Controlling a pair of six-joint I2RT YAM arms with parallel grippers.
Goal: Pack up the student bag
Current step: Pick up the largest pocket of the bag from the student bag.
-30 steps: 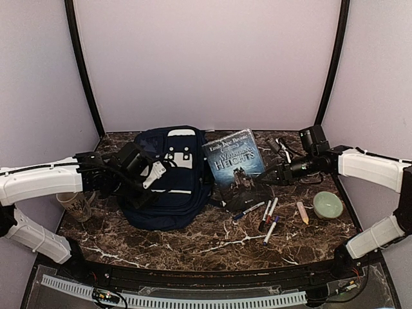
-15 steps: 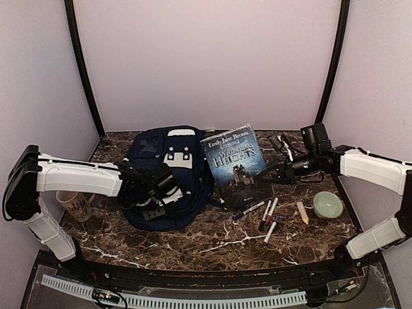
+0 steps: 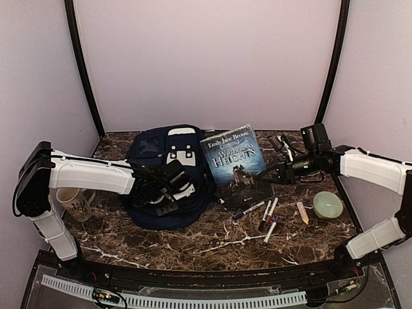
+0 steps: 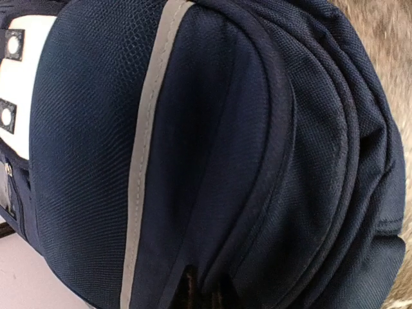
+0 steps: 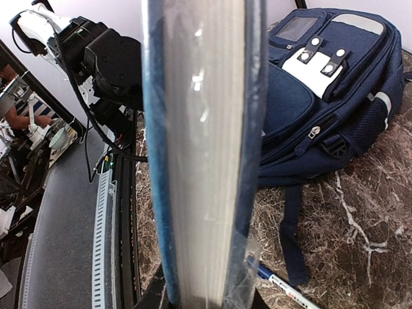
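Your left arm [image 3: 90,175] is covering part of the cup [image 3: 76,205] at the lower left of the top view. Your left gripper [image 3: 172,193] is sitting clenched on the student bag [image 3: 151,154], and its fingertips are hiding beneath it, so what they are pinching is unclear. The bag is lying flat left of centre: navy, thin pale stripe [image 4: 145,161], white patch [image 3: 179,156] with two studs, dark strap [image 5: 286,232] trailing. Your right gripper [image 3: 271,175] is clamping the book [image 3: 233,159] by its right edge, just right of the bag. Its wrist view is showing the page edges up close.
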